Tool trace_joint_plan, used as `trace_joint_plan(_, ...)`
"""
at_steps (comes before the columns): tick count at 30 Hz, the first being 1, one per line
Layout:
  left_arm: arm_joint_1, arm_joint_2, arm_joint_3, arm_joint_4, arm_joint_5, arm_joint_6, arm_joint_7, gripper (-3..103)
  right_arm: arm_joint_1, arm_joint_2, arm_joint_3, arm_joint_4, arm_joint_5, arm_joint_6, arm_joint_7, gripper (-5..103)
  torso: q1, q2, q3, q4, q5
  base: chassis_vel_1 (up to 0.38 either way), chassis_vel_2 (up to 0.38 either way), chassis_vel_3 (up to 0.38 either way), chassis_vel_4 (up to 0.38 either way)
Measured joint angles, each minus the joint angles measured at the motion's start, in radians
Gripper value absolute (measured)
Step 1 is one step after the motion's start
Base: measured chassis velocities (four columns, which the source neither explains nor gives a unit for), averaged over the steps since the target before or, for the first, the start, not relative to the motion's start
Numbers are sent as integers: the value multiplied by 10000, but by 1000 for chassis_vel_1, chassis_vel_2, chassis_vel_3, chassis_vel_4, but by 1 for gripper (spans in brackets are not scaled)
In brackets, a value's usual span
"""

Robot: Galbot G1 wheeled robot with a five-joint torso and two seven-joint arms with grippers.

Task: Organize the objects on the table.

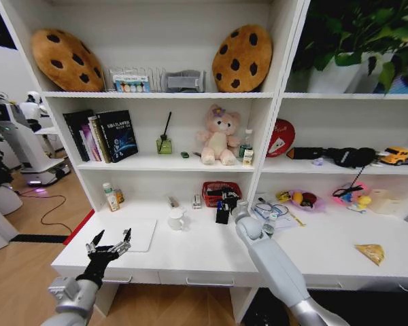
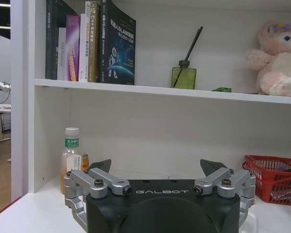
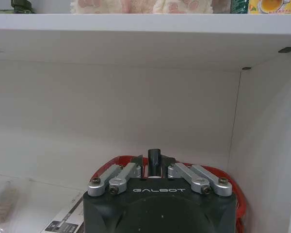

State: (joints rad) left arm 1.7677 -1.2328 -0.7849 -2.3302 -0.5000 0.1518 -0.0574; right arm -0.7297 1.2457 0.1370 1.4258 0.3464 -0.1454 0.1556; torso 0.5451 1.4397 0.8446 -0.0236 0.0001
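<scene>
My right gripper (image 1: 224, 206) reaches over the white table (image 1: 204, 255) and hangs at the red basket (image 1: 221, 191). In the right wrist view it (image 3: 154, 165) is shut on a small black object (image 3: 154, 159), with the basket's red rim (image 3: 233, 194) below. My left gripper (image 1: 110, 243) hovers open over the table's front left, beside the flat white board (image 1: 134, 234). A tiny green toy car (image 1: 184, 155) lies on the shelf above. A small clear bottle (image 1: 269, 223) stands right of my right arm. The yellow wedge (image 1: 371, 252) lies at the far right.
A white mug (image 1: 177, 219) stands mid-table, and a white-capped drink bottle (image 2: 71, 154) stands at the back left corner. Books (image 2: 89, 41), a green reed diffuser (image 2: 184, 76) and a pink plush bear (image 1: 219, 136) fill the shelf above. Toys and a fruit bowl (image 1: 304, 200) crowd the right bay.
</scene>
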Motion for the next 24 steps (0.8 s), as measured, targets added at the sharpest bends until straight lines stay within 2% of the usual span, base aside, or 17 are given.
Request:
trace_joint_plan(2, 0, 0, 0, 0, 0, 0, 0, 100, -22, 0, -2, 41, -3, -2, 48, 25, 0, 0, 0, 1, -1, 0, 0, 0, 0)
trace_joint_plan(4, 0, 0, 0, 0, 0, 0, 0, 100, -114, -66, -2, 348, 13, -79, 244, 36, -1, 0, 0, 3, 0, 0, 0, 0, 0)
trace_joint_plan(5, 0, 0, 0, 0, 0, 0, 0, 100, -114, -66, -2, 348, 13, -79, 244, 36, -1, 0, 0, 3, 0, 0, 0, 0, 0)
trace_joint_plan(8, 0, 0, 0, 0, 0, 0, 0, 100, -574, -484, 81, 1807, 534, -813, 1243, 53, 0, 0, 0, 2, 1, 0, 0, 0, 0)
trace_joint_plan(9, 0, 0, -1, 0, 0, 0, 0, 100, -819, -715, 120, 2499, 895, -1098, 1743, 53, -1, 0, 0, 4, -1, 0, 0, 0, 0)
trace_joint_plan(10, 0, 0, -1, 0, 0, 0, 0, 100, -819, -715, 120, 2499, 895, -1098, 1743, 53, -1, 0, 0, 4, -1, 0, 0, 0, 0)
trace_joint_plan(11, 0, 0, -1, 0, 0, 0, 0, 100, -1150, -1005, 159, 3299, 1348, -1463, 2343, 58, -1, 1, -1, 4, -2, 0, 0, 0, 0)
trace_joint_plan(13, 0, 0, -1, 0, 0, 0, 1, 100, -2113, -1620, 251, 5150, 2861, -2461, 3951, 70, -2, 1, -3, -4, -1, 0, 0, 0, 0)
trace_joint_plan(14, 0, 0, -1, 0, 0, 0, 1, 100, -2745, -1828, 360, 6071, 3757, -2805, 4640, 75, -2, 1, -2, -1, -2, 0, 0, 0, 0)
trace_joint_plan(15, 0, 0, -1, 0, 0, 0, 1, 100, -2745, -1828, 360, 6071, 3757, -2805, 4640, 75, -2, 1, -2, -1, -2, 0, 0, 0, 0)
trace_joint_plan(16, 0, 0, -1, 0, 1, -1, 1, 100, -3370, -1923, 484, 6685, 4386, -3050, 5144, 80, -3, 3, -3, 1, -4, 0, 0, 0, 0)
trace_joint_plan(18, 0, 0, -1, 0, 0, 0, 0, 100, -4893, -1854, 806, 7350, 5127, -3478, 6003, 91, -4, 3, -3, -2, 0, 0, 0, 0, 0)
trace_joint_plan(19, 0, 0, -1, 0, 0, 0, 0, 100, -4893, -1854, 806, 7350, 5127, -3478, 6003, 91, -4, 3, -3, -2, 0, 0, 0, 0, 0)
trace_joint_plan(20, 0, 0, -1, 0, 0, 0, 0, 100, -5452, -1688, 937, 7408, 5161, -3521, 6369, 91, -5, 3, -3, -3, 1, 0, 0, 0, 0)
trace_joint_plan(21, 0, 0, -1, 0, 0, 0, 0, 100, -5881, -1478, 1013, 7392, 5164, -3506, 6773, 96, -5, 4, -3, -4, 0, 0, 0, 0, 0)
trace_joint_plan(23, 0, 0, -1, 0, 0, 0, 0, 100, -6087, -1318, 1046, 7282, 5136, -3421, 7017, 99, -5, 4, -3, -1, -1, 0, 0, 0, 0)
trace_joint_plan(24, 0, 0, -2, 0, 0, 0, 0, 100, -6170, -1076, 1048, 6829, 4637, -3057, 7181, 100, -5, 4, -2, 2, 0, 0, 0, 0, 0)
